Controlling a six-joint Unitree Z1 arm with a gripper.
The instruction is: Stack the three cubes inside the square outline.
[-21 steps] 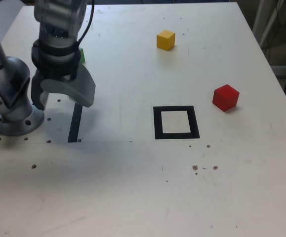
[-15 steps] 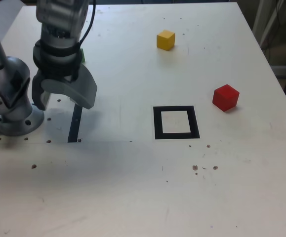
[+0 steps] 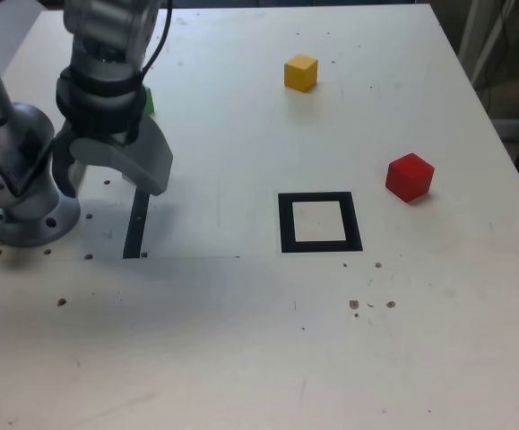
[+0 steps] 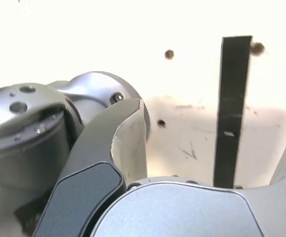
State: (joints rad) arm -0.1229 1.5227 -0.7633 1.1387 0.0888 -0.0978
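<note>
Exterior view, upper left of the frame: the green cube (image 3: 149, 99) is almost wholly hidden behind the arm, only a sliver of green showing beside the wrist. The gripper (image 3: 107, 175) hangs below that sliver, its jaws spread wide with nothing between them, above the top end of the thin black strip (image 3: 136, 224). The wrist view confirms the gap, with the strip (image 4: 230, 108) running between the fingers, though one finger is cut off at the picture's edge. The yellow cube (image 3: 300, 72) sits at upper centre and the red cube (image 3: 409, 176) at right, both well apart from the gripper. The square outline (image 3: 319, 222) lies at centre, holding no cube.
</note>
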